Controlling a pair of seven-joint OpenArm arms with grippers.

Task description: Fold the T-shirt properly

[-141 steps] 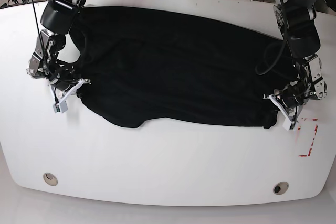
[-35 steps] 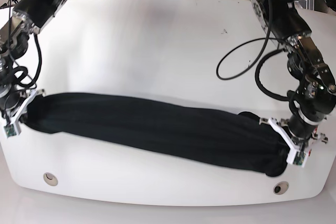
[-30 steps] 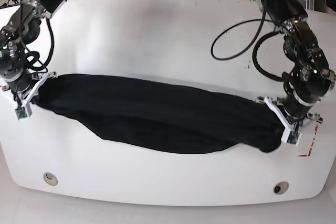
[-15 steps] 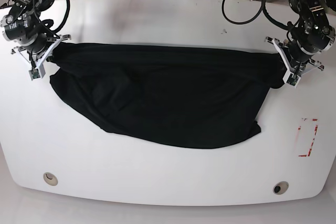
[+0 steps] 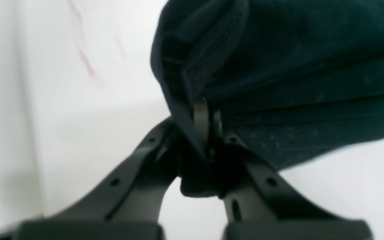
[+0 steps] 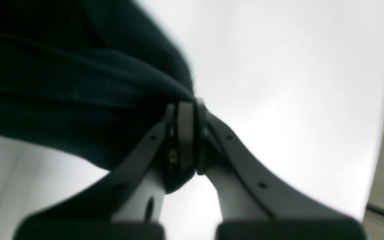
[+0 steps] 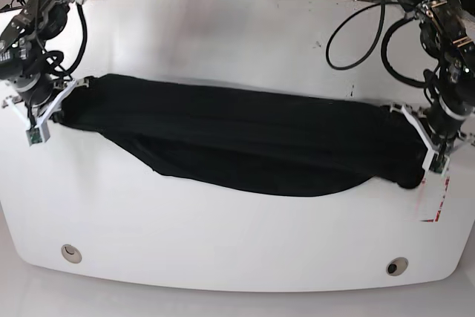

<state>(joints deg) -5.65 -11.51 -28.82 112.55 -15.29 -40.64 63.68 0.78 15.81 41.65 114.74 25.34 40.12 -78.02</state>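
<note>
Pinching cloth at both ends, I have the left gripper (image 5: 208, 115) clenched on a hemmed edge of the T-shirt (image 7: 245, 146) and the right gripper (image 6: 182, 133) clamped on its opposite end. Held well apart, they stretch it into a long band across the white table (image 7: 237, 42), likely so it settles flat.
</note>
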